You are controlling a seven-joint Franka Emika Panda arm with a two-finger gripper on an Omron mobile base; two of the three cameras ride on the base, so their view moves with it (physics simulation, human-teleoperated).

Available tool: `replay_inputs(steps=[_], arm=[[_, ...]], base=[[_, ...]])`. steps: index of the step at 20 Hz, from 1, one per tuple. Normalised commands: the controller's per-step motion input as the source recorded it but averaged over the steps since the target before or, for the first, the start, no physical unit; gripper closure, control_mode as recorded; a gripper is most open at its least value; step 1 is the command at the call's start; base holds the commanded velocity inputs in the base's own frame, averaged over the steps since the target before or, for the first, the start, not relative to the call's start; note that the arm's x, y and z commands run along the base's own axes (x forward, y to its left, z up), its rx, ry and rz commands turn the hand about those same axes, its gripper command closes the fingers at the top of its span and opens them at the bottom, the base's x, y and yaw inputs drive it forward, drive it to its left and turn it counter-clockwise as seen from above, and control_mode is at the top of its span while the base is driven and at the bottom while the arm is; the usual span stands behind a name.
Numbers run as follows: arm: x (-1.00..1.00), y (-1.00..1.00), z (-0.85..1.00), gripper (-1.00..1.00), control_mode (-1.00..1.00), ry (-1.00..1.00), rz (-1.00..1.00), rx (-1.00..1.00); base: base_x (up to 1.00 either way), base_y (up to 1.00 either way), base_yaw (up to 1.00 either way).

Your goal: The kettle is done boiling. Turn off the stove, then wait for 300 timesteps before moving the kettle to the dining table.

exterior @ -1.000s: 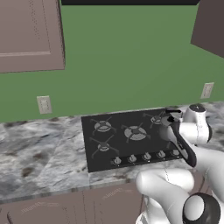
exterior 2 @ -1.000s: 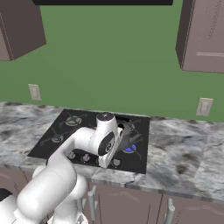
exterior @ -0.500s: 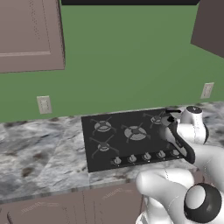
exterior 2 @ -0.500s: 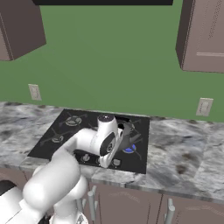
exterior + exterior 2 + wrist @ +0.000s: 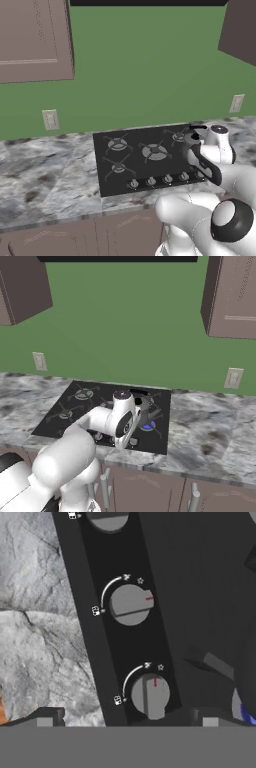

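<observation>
Left base view: the stove (image 5: 150, 157) sits flush in the marble counter (image 5: 45, 175) below the green wall (image 5: 145, 65), its row of knobs (image 5: 167, 178) along the near edge; the arm's wrist covers the cooktop's 3 o'clock end, and the kettle (image 5: 192, 136) shows as a dark rounded form at the wrist's 10 o'clock, on the front burner there. A wall outlet (image 5: 50, 119) stands at the stove's 10 o'clock. Right base view: the stove (image 5: 80, 406) lies with the wrist over its near right portion; a blue flame (image 5: 147, 426) glows on the burner at the wrist's 4 o'clock, and the kettle (image 5: 144, 402) is partly hidden at the wrist's 2 o'clock. Hand view: the gripper (image 5: 122, 718) hangs over the knob strip with its jaws at full spread, holding nothing; its fingertips (image 5: 46, 716) flank the nearest knob (image 5: 150, 695), which sits between them at 12 o'clock, contact not determinable. A second knob (image 5: 130, 604) lies farther along at 12 o'clock, and a sliver of blue flame (image 5: 244, 713) shows at 3 o'clock
</observation>
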Motion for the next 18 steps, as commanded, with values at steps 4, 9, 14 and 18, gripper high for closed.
replay_inputs(steps=[4, 9, 14, 18], arm=[[0.0, 0.0, -0.23, -1.0, -1.0, 0.0, 0.0, 0.0], [0.0, -0.01, -0.25, -1.0, -1.0, 0.0, 0.01, 0.0], [0.0, -0.04, -0.25, -1.0, -1.0, 0.0, 0.02, 0.0], [0.0, -0.18, -0.24, -1.0, -1.0, 0.0, 0.02, 0.0]], base=[[0.0, 0.0, 0.0], [0.0, 0.0, 0.0], [0.0, 0.0, 0.0], [0.0, 0.0, 0.0]])
